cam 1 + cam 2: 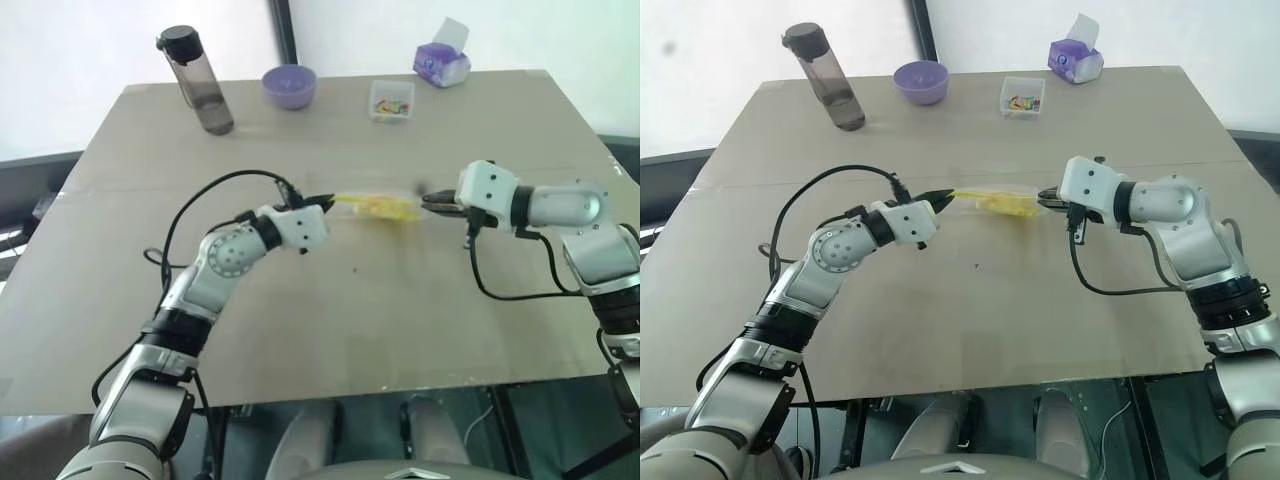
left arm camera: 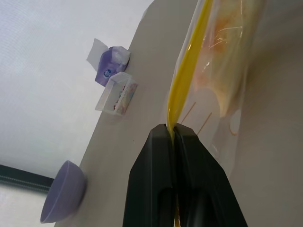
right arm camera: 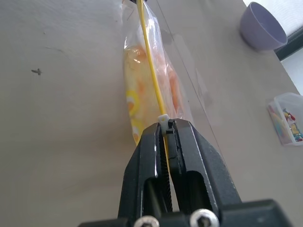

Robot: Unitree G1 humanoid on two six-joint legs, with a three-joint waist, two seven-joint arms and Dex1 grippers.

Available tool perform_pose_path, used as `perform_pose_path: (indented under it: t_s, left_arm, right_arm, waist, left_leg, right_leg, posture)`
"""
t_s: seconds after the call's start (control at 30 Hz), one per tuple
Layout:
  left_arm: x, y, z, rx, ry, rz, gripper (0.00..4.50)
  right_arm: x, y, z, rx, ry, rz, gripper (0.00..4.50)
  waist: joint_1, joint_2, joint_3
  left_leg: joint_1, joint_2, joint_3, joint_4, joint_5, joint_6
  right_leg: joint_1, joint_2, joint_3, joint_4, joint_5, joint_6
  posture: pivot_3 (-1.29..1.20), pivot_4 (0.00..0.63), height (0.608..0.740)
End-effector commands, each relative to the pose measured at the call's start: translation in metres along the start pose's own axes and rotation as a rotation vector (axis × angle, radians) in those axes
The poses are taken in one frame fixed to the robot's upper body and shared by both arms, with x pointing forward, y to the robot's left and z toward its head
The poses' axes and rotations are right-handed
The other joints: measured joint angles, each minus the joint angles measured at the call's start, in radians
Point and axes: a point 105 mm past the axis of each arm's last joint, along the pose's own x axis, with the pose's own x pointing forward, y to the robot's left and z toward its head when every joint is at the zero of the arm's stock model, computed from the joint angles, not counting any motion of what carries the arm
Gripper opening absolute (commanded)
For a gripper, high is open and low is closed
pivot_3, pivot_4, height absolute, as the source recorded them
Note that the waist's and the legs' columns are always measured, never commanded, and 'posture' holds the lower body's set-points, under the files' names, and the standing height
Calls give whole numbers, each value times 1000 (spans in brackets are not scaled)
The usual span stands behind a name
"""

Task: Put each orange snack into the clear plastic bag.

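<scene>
Sealing looks to be the step in hand: the clear crinkly plastic zip bag (image 1: 378, 206) with a yellow strip along its top edge is stretched taut above the grey-brown table (image 1: 330, 320) between the 2 grippers. The left gripper (image 1: 328, 201) is clenched on one end of the yellow strip, the right gripper (image 1: 428, 203) on the other end, where a small white slider tab (image 3: 164, 118) sits right at its fingertips. Yellow-orange snack material (image 3: 135, 82) is seen inside the bag through the plastic; how many pieces lie within cannot be told.

By this judgement the filling appears done, and the next move calls for the strip to be run shut or the bag to be lowered flat and released, with tension kept even so the strip is not torn.

At the far edge stand a dark tinted water bottle (image 1: 198, 82), a purple bowl (image 1: 289, 85), a small clear box of colourful bits (image 1: 391, 101) and a purple tissue pack (image 1: 442, 62), all well apart from the bag. Nothing blocks the table below.
</scene>
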Motion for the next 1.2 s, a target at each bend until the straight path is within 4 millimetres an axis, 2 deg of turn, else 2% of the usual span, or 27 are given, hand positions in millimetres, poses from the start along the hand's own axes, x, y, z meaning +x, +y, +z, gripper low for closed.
perform_pose_path:
  t_s: [0.03,0.57,0.67,0.77,0.93,1.03,1.13,1.2]
  left_arm:
    - [-9,13,-12,-11,51,57,0]
    - [-8,13,-10,-11,45,56,0]
    - [-1,13,-3,-27,17,49,0]
    - [13,27,7,-58,-24,76,0]
    - [47,85,31,-71,-97,199,0]
    - [61,108,45,-77,-138,219,0]
    - [64,112,57,-38,-179,199,0]
    - [59,96,54,-22,-183,146,0]
  right_arm:
    - [-20,-17,-5,-4,43,-76,54]
    - [-26,-18,-17,0,95,-86,54]
    - [-25,-27,-14,-23,83,-125,54]
    - [-28,-52,-8,-60,51,-240,54]
    - [-38,-103,1,-175,38,-415,54]
    - [-43,-123,7,-217,35,-461,54]
    - [-46,-121,6,-216,35,-432,54]
    - [-45,-100,-4,-178,40,-354,54]
  waist:
    - [0,0,0]
    - [0,0,0]
    - [1,0,0]
    - [3,0,0]
    - [4,-1,0]
    - [-1,-1,0]
    - [-7,-1,0]
    - [-10,-1,0]
  left_leg:
    - [0,0,0,0,0,0]
    - [0,0,0,0,0,0]
    - [0,0,0,0,0,0]
    - [0,0,0,0,0,0]
    - [-2,-1,-1,4,0,0]
    - [-8,-3,-2,5,0,0]
    - [-12,-4,-2,4,0,0]
    - [-14,-4,-1,4,0,0]
  right_leg:
    - [0,0,0,0,0,0]
    - [0,0,0,0,0,0]
    - [0,0,0,0,0,0]
    - [0,0,0,0,0,0]
    - [0,0,-2,1,0,1]
    - [-5,-1,-3,0,1,1]
    - [-10,-3,-3,0,1,1]
    - [-13,-4,-2,0,1,1]
  posture:
    - [0,150,740]
    - [0,150,740]
    - [0,150,740]
    - [0,150,740]
    - [0,150,740]
    - [0,150,740]
    - [0,150,740]
    - [0,150,740]
